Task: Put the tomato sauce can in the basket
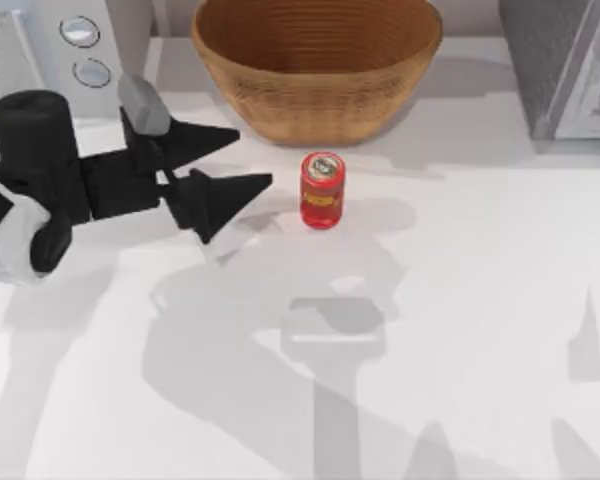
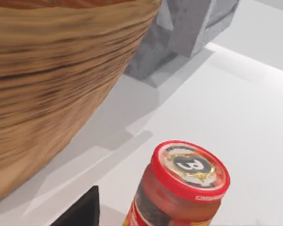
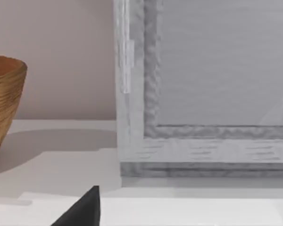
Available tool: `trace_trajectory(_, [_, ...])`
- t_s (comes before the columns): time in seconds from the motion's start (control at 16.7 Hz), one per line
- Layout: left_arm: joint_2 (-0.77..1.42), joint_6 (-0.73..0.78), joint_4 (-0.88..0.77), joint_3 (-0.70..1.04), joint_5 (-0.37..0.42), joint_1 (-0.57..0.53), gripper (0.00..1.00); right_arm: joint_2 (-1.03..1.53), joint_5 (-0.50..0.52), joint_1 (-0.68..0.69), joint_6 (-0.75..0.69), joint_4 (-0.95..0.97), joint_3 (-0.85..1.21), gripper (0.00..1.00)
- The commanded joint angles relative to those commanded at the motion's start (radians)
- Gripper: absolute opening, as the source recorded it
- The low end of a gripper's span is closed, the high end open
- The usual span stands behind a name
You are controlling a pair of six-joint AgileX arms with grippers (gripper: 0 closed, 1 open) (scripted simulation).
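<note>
Over the table's left half, the left gripper (image 1: 255, 158) points toward the right side, its two black fingers (image 1: 230, 188) spread apart with nothing between them. Just ahead of the nearer fingertip stands the can (image 1: 322, 190), upright on the white table (image 1: 460, 300), close to that tip but not touching it and still outside the gap between the fingers. From the left wrist view the can (image 2: 179, 188) sits close in front of the camera, its red rim and pale printed top plain to see, with one dark fingertip (image 2: 82, 212) beside it. Beyond the farther finger and past the can rises the basket (image 1: 317, 70), its woven wall (image 2: 52, 94) near the can yet apart from it, with nothing visible inside it. Farther out, past the basket, a grey box (image 1: 565, 65) stands at the table's far right corner, and a pale appliance with two round dials (image 1: 80, 45) sits behind the left arm. One dark fingertip (image 3: 82, 212) of the right gripper appears in its wrist view, facing that grey box (image 3: 203, 94); whether its fingers are open I cannot tell.
</note>
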Motion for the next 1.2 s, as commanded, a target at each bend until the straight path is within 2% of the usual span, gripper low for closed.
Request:
trace_trajectory(0.24, [0.276,0.060,0.174,0.178,0.128,-0.013,1.00,0.000,0.000,0.000,0.000,0.000,0.000,1.00])
trace_trajectory(0.48, [0.437,0.107,0.292,0.306,0.207,-0.020,1.00,0.000,0.000,0.000,0.000,0.000,0.000,1.00])
trace_trajectory(0.9, [0.473,0.120,0.324,0.343,0.226,-0.022,1.00,0.000,0.000,0.000,0.000,0.000,0.000,1.00])
trace_trajectory(1.2, [0.495,0.113,0.359,0.337,0.199,-0.051,1.00,0.000,0.000,0.000,0.000,0.000,0.000,1.00])
